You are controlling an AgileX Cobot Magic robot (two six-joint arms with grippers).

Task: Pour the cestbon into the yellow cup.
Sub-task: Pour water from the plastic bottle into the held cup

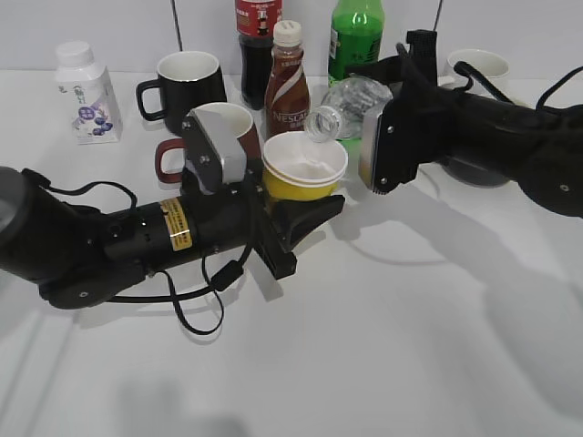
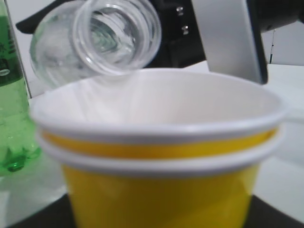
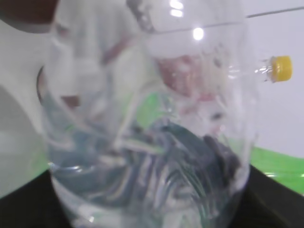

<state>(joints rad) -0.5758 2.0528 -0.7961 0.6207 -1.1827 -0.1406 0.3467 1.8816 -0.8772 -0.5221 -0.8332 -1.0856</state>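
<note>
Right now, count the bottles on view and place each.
5: white milk bottle far left, cola bottle, Nescafe bottle and green bottle at the back, cestbon tilted over the yellow cup. More may be hidden.

Clear plastic over paper, as I see it.
The water bottle (image 1: 351, 102) looks glossy, ribbed plastic; the yellow cup (image 1: 303, 168) looks matt paper on my feed.

Bright, even light up here; my arms drop soft grey shadows across the bench (image 1: 437, 300). Both wrist views are blurry, with glare spots on the bottle (image 3: 152, 118).
</note>
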